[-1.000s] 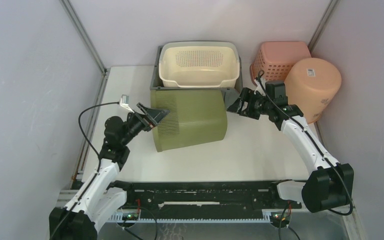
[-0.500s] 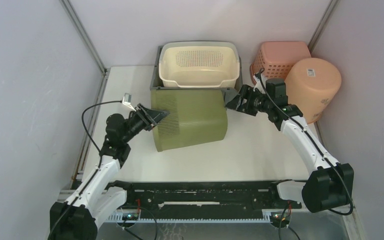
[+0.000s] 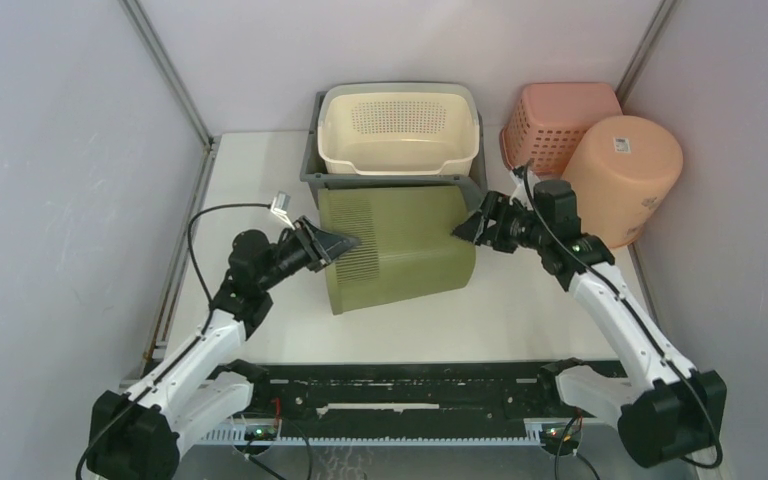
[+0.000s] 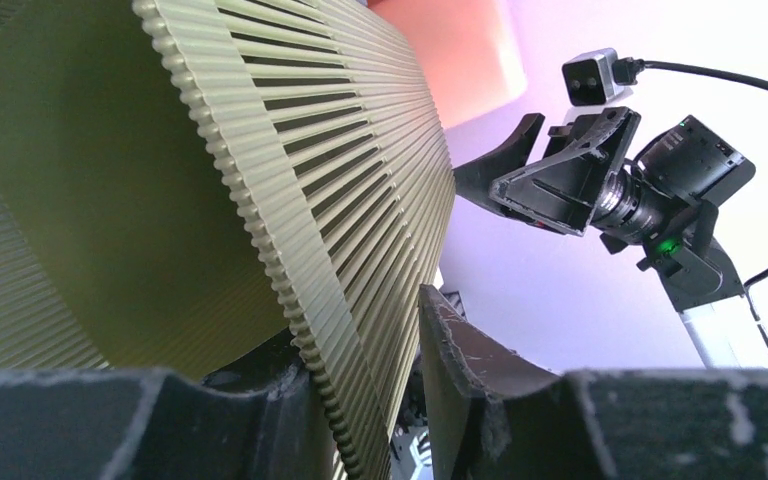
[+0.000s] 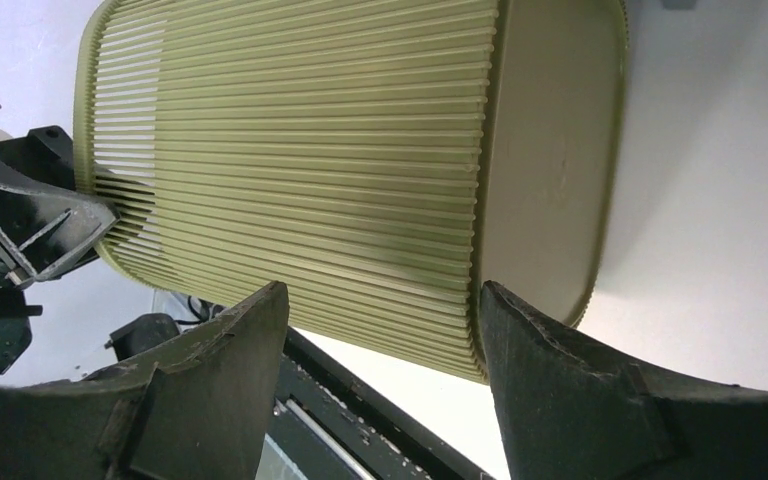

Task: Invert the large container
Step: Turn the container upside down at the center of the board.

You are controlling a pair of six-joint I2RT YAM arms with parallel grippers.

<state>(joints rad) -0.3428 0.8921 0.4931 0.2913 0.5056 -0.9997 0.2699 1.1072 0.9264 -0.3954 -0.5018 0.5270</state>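
- Item: large olive-green ribbed plastic container (image 3: pixel 400 250). It lay on its side on the white bench (image 3: pixel 520 310), toward the middle of the far edge, just beside the grey tray (image 3: pixel 310 176) that carried a cream perforated basket (image 3: pixel 398 125).
- Orientation: open mouth to the bench's left edge, flat base to its right edge. It was not yet inverted.
- Left gripper (image 3: pixel 338 243): jaws part-closed astride the mouth rim, one finger (image 4: pixel 250 400) inside the wall and one outside. Whether they truly pinched it could not be told. Judged purpose: a hold on the rim for tipping.
- Right gripper (image 3: pixel 465 228): jaws spread wide and holding nothing, set at the base's far corner. Contact unclear. Judged purpose: bracing or nudging the closed end.
- Appearance: fine ribs along the walls, slotted near the mouth, with rounded corners, a plain smooth base and a slight taper.
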